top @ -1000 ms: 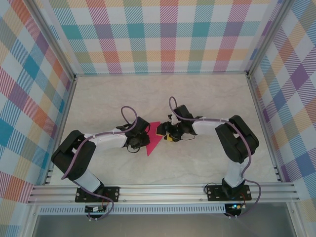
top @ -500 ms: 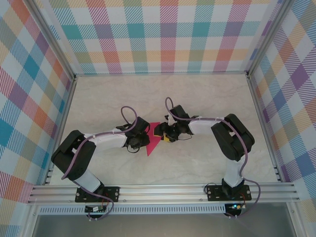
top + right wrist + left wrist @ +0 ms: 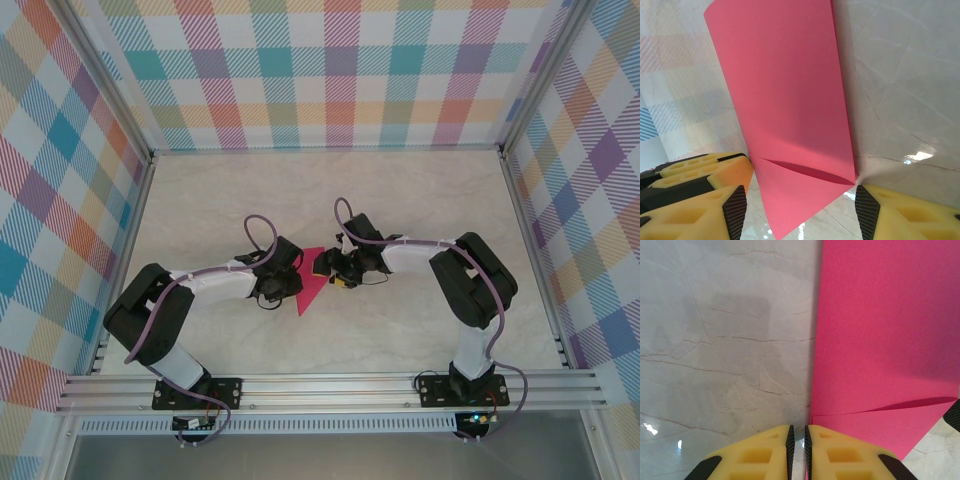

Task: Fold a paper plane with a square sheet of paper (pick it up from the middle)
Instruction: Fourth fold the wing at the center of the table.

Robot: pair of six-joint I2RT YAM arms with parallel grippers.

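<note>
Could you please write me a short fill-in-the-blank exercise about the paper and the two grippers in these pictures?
1. The right gripper is ___, with one finger on each side of the paper.
2. The left gripper is ___, at the paper's edge.
3. Seen from above, the paper lies ___ the two grippers.
4. The paper's colour is ___.
Missing words: open; shut; between; pink.

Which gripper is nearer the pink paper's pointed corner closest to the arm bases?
Left. The left gripper sits shut at the left edge of the paper, just beyond that corner; the right gripper, open, straddles its right side, farther off.
</note>
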